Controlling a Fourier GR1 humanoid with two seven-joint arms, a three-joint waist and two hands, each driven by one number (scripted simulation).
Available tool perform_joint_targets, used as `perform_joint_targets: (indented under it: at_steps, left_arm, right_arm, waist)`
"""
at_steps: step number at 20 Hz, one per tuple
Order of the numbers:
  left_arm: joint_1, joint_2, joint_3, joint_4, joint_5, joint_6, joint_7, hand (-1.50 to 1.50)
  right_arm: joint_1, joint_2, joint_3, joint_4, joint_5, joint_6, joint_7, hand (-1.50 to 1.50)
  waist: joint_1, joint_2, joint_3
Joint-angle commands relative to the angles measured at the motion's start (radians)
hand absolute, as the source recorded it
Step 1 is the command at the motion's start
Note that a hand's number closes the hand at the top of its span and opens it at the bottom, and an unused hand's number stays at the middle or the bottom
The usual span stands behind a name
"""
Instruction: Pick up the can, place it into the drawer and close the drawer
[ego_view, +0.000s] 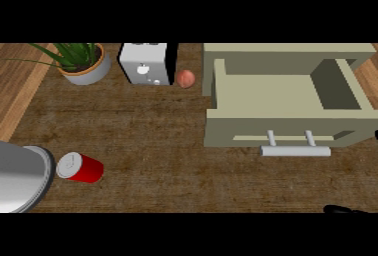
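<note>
A red can (80, 167) with a pale lid stands upright on the dark wooden counter at the lower left. The beige drawer (284, 125) stands pulled open at the right, its inside bare, with a pale bar handle (295, 150) on its front. Only a black tip of my right hand (342, 210) shows at the lower right edge, well apart from both the can and the drawer. My left hand is out of view.
A large grey metal pot or lid (21, 177) sits at the left edge, right beside the can. At the back stand a potted plant (83, 62), a white toaster (150, 63) and a brown egg-like object (185, 78).
</note>
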Motion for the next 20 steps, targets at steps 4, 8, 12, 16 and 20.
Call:
perform_joint_targets:
  at_steps: [4, 8, 12, 16, 20]
  left_arm:
    - [0.021, -0.023, 0.103, 0.005, 0.129, -0.034, 0.075, -1.5]
    - [0.04, -0.023, 0.132, -0.061, 0.247, 0.038, 0.191, -1.5]
    - [-0.04, -0.012, 0.101, 0.047, 0.273, 0.049, 0.227, -1.5]
    - [-0.054, -0.096, 0.05, 0.002, 0.208, 0.086, 0.248, -1.5]
    - [-0.194, -0.017, 0.033, 0.124, 0.211, 0.139, 0.31, -1.5]
  right_arm:
    - [0.045, -0.033, -0.092, 0.013, -0.091, 0.088, -0.009, -1.5]
    - [0.137, -0.003, -0.123, 0.006, -0.113, 0.142, -0.098, -1.5]
    - [0.088, -0.049, -0.185, 0.05, -0.173, 0.17, -0.064, -1.5]
    - [0.16, -0.015, -0.196, -0.035, -0.159, 0.194, -0.073, -1.5]
    - [0.216, 0.012, -0.201, -0.055, -0.193, 0.251, -0.088, -1.5]
  waist:
    - [-0.002, 0.001, 0.0]
    - [-0.003, 0.0, 0.001]
    - [-0.006, 0.002, 0.0]
    - [-0.008, 0.001, 0.0]
    - [-0.02, 0.002, 0.0]
